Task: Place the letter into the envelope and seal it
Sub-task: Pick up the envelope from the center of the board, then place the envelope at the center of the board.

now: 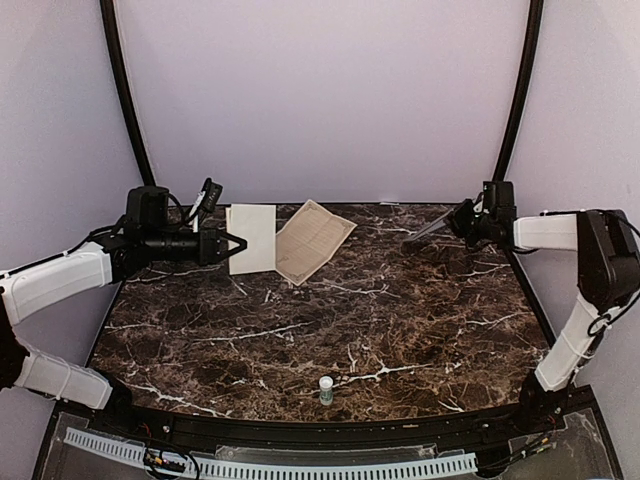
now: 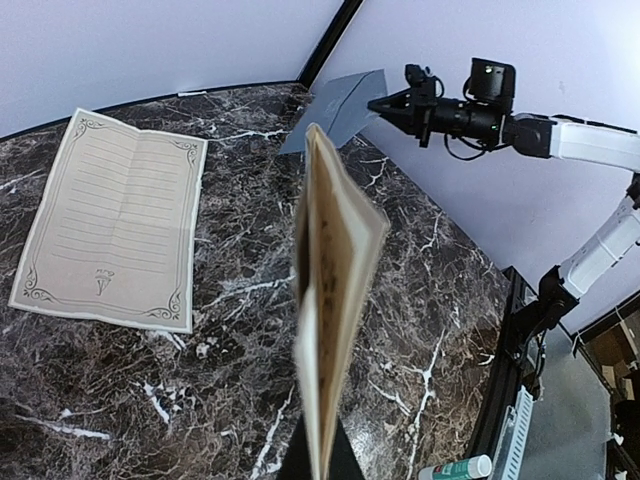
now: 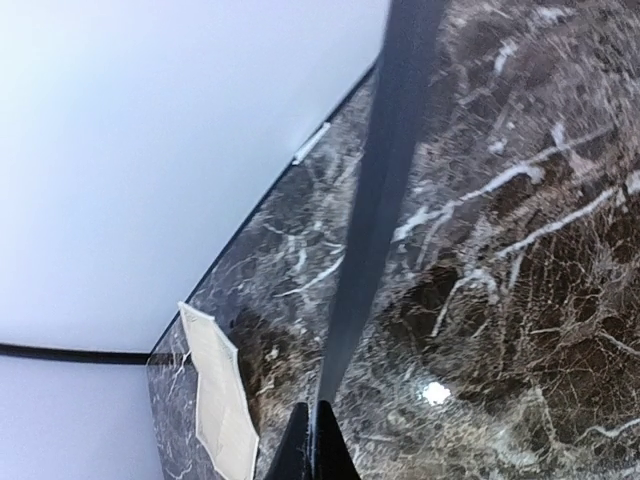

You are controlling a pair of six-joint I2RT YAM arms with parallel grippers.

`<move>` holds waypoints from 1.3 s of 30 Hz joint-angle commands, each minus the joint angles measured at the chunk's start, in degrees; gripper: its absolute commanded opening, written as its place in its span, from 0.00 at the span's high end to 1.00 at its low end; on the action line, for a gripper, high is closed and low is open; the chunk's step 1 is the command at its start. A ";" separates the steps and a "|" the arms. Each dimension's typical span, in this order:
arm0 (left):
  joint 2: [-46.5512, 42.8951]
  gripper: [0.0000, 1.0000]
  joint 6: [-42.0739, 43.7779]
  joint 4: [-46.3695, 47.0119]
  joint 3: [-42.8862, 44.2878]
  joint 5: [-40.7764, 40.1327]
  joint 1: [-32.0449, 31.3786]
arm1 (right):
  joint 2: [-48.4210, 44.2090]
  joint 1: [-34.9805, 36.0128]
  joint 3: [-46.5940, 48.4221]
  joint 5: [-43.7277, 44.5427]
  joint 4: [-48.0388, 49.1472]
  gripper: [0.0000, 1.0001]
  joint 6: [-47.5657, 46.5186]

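Note:
A cream folded letter (image 1: 250, 238) hangs above the table's back left, and my left gripper (image 1: 232, 243) is shut on its edge. In the left wrist view the letter (image 2: 335, 290) stands edge-on, rising from my left gripper (image 2: 318, 460). The slate-grey envelope (image 1: 432, 230) is lifted at the back right with my right gripper (image 1: 462, 215) shut on one end. In the right wrist view the envelope (image 3: 375, 220) shows as a thin dark strip running up from my right gripper (image 3: 312, 440). The left wrist view also shows the envelope (image 2: 340, 105) and the right gripper (image 2: 385, 103).
A tan printed sheet (image 1: 313, 240) lies flat on the dark marble table (image 1: 330, 320) just right of the held letter. It also shows as the tan sheet (image 2: 110, 230) and the tan sheet (image 3: 222, 410). A small glue stick (image 1: 326, 389) stands near the front edge.

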 commanded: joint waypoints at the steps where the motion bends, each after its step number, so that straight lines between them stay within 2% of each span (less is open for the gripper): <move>1: 0.16 1.00 2.69 -1.19 0.31 -2.87 0.18 | -9.27 -0.28 -0.24 -6.11 -7.01 1.00 -9.75; 7: 0.87 1.00 6.42 -5.85 1.59 -10.04 0.18 | -24.07 0.25 -4.64 -13.14 -21.83 1.00 -18.56; 11: -0.21 1.00 6.23 -4.96 0.31 -9.67 0.13 | -33.97 2.00 -9.18 -16.22 -28.30 1.00 -20.55; 15: -2.50 1.00 2.10 -3.67 -1.47 -7.73 -0.58 | -40.70 5.88 -13.19 -19.11 -31.23 1.00 -19.51; 18: -6.17 1.00 -2.68 -3.82 -2.87 -8.72 -3.77 | -43.43 10.13 -15.16 -20.18 -32.88 1.00 -18.67; 24: -13.26 1.00 -9.40 -10.89 -3.53 -8.89 -9.36 | -43.07 19.73 -18.08 -20.87 -29.47 1.00 -16.66; 28: -17.03 1.00 -11.70 -13.50 -4.93 -7.17 -11.99 | -40.58 26.38 -17.03 -18.12 -26.36 1.00 -17.17; 31: -18.61 1.00 -13.02 -15.48 -5.13 -6.70 -13.75 | -36.79 28.51 -16.77 -21.09 -24.23 1.00 -17.68; 36: -20.39 1.00 -14.40 -18.51 -5.17 -7.48 -16.08 | -31.42 31.44 -15.90 -21.22 -27.82 1.00 -21.55; 39: -20.92 1.00 -14.69 -20.15 -5.03 -7.45 -16.24 | -28.86 31.44 -15.28 -17.57 -32.32 1.00 -23.16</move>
